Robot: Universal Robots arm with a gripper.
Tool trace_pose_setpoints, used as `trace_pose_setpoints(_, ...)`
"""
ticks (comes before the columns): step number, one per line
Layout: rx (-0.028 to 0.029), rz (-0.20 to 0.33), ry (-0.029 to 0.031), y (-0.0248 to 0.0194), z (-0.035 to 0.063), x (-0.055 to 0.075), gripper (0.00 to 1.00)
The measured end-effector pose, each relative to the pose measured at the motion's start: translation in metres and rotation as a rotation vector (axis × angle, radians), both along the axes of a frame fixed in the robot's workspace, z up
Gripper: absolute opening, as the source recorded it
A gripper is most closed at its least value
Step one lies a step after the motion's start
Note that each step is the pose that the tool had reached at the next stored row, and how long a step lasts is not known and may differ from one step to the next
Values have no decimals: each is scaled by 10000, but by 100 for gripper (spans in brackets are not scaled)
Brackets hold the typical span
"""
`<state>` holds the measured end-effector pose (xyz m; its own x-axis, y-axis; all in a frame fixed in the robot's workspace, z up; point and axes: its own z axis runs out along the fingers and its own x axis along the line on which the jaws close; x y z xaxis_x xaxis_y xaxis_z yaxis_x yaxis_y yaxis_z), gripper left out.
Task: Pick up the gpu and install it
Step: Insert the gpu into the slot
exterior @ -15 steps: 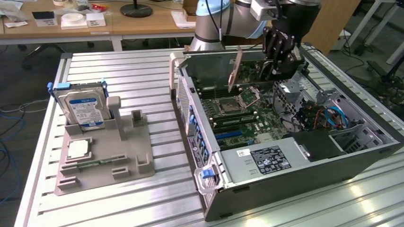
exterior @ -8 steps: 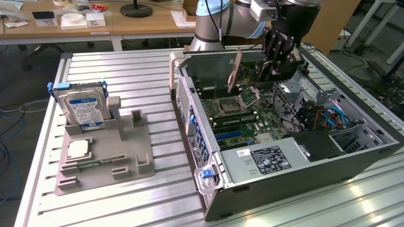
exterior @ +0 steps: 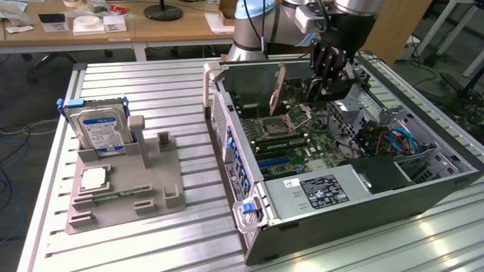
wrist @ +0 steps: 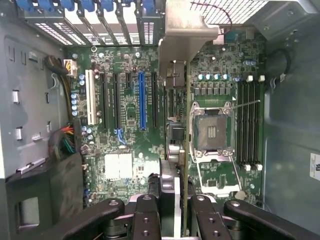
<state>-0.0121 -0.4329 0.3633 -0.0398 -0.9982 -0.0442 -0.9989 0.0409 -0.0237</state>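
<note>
Gpu (wrist: 175, 135) edge-on in the gripper (wrist: 172, 202), seemingly clamped, over the motherboard (wrist: 125, 110)

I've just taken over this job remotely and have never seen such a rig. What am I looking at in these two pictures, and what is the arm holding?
It is one robot arm with a finger gripper. The exterior view comes from a camera off the arm, looking at a metal table. The wrist view comes from a camera on the wrist, looking into the open computer case. The gripper is shut on the gpu, a thin card held edge-down over the motherboard; I cannot tell whether it touches a slot. To the exterior view's left of the case, a grey holder carries a blue-labelled hard drive and a small square chip.
</note>
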Motion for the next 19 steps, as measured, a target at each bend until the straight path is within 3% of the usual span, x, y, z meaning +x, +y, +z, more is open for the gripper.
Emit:
trace_pose_setpoints(7, -1, 1, 0, -1, -127, -107, 28)
trace_pose_setpoints(15, -34, 0, 0, -116, -160, -108, 28)
trace_pose_setpoints(19, -49, -1, 4, -122, -215, -174, 28)
